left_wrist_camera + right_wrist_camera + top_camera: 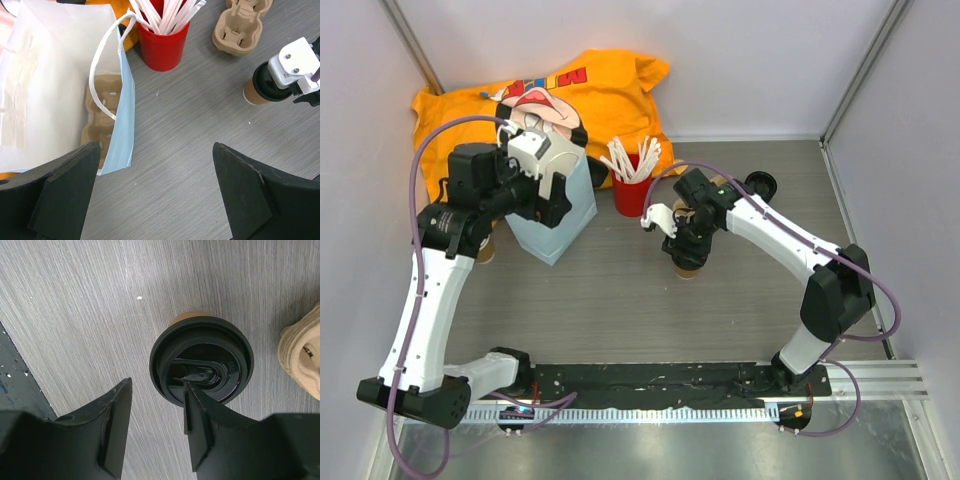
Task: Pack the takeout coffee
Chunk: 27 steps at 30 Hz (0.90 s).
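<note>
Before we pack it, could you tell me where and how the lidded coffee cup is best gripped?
Probably the brown paper wall just under the black lid, coming straight down with one jaw either side. The takeout coffee stands upright, and its lid overhangs the body, so the rim should stop it slipping.

Grey tbl (620, 300) w/ orange shirt (610, 90), paper bag (50, 75), red cup (162, 47), pulp carrier (242, 25) & takeout coffee (220, 350) on it.
</note>
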### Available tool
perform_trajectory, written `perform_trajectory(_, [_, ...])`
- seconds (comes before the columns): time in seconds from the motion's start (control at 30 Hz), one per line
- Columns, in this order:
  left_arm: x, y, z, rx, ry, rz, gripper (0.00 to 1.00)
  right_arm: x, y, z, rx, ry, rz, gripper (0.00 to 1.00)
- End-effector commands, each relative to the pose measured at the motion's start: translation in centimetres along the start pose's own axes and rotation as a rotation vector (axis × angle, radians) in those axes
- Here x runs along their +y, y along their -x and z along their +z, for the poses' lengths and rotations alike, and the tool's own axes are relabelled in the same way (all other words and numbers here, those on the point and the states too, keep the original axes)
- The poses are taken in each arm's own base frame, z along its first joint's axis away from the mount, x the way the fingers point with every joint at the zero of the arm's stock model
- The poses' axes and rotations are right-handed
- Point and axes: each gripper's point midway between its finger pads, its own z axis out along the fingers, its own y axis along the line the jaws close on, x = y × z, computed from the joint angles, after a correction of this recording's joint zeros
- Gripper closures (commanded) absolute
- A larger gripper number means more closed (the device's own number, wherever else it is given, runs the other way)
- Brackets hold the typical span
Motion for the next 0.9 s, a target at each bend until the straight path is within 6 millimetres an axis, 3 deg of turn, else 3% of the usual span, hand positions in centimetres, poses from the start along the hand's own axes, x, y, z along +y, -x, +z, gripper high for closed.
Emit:
perform_trajectory(0.0, [-0.1,1.0,-0.7,-0.054,-0.009,-0.01,0.0,-0.4,0.4,-0.4,-0.018,-0.042,0.007,0.5])
perform_trajectory(0.3, [-0.1,0.8,-0.6,-0.055,-0.02,-0.031,0.0,-1.1,0.1,0.4,-0.006,-0.073,0.016,0.51])
perform_trajectory(0.47, [-0.1,0.9,-0.6,-0.06,-0.023,-0.037,0.0,-1.1,-0.3,1.2,0.011,-0.066,0.029,0.58])
perform_trajectory(0.73, [0.0,0.9,-0.7,-0.062,-0.026,-0.044,0.0,-0.5,-0.6,2.4,0.034,-0.05,0.035,0.6])
perform_trajectory(0.87, [-0.1,0.8,-0.6,-0.062,-0.031,-0.048,0.0,-0.5,-0.6,2.7,0.04,-0.054,0.038,0.67])
